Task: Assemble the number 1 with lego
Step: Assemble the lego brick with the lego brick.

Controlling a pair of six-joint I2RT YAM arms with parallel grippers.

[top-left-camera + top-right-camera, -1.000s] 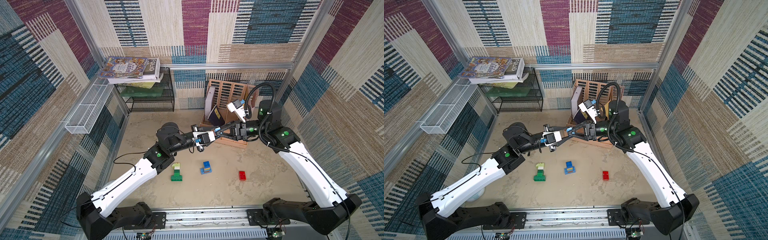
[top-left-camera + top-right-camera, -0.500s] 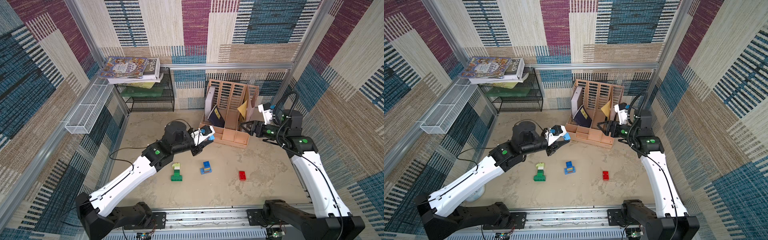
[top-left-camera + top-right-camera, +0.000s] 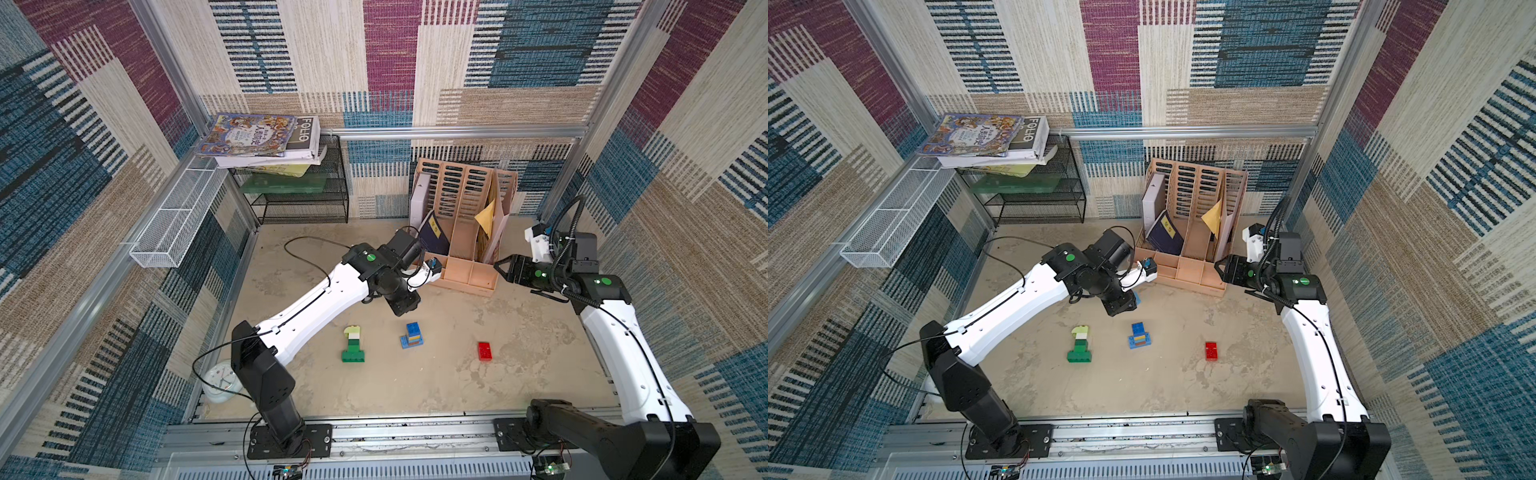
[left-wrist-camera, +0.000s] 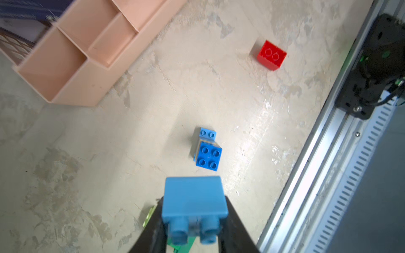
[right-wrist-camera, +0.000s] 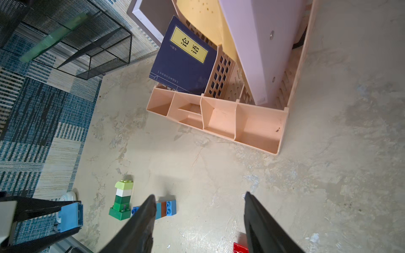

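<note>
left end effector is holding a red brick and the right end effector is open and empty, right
Not quite: the left end effector holds a light blue brick, not a red one, as the left wrist view shows. The red brick lies apart, untouched. The right end effector is open and empty.

Bright even light, soft shadows, edge distortion

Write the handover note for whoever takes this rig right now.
Left end effector: shut on a light blue brick, held above the table.
Right end effector: open, empty, near the peach file organizer.
On the table: green, cream and lime stack; blue and brown stack; red brick alone.
Done: two partial stacks are built.
To do: add the held brick and the red one, probably joining the stacks into the 1.
</note>
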